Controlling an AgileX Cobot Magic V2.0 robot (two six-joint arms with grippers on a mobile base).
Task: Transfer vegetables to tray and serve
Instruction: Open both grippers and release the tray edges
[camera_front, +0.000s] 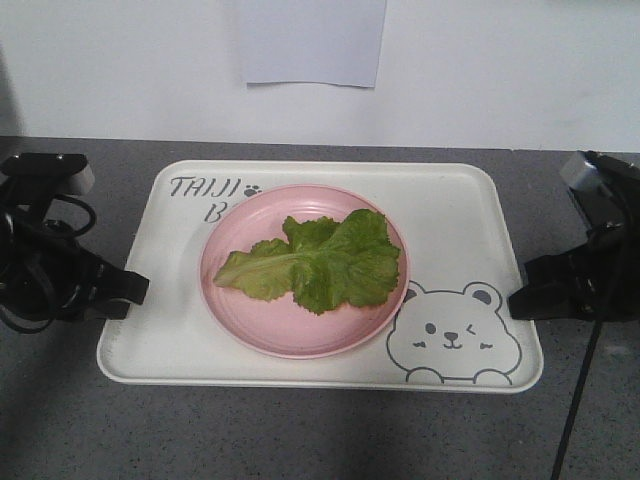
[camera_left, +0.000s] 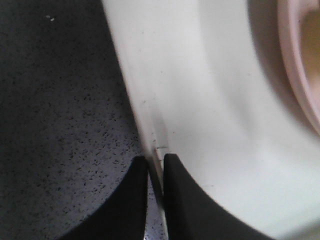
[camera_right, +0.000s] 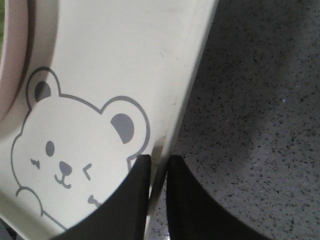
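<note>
The pink plate (camera_front: 304, 270) covers part of the tray's (camera_front: 450, 200) grey lettering (camera_front: 205, 190).

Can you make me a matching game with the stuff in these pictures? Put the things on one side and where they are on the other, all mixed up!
Things:
1. lettuce leaf
2. pink plate
3. left gripper
4. right gripper

Places:
A. standing on the tray
B. pinching the tray's rim next to the bear drawing
C. lying on the pink plate
D. pinching the tray's rim on the plain side, away from the bear

Pairs: 1-C, 2-A, 3-D, 4-B
</note>
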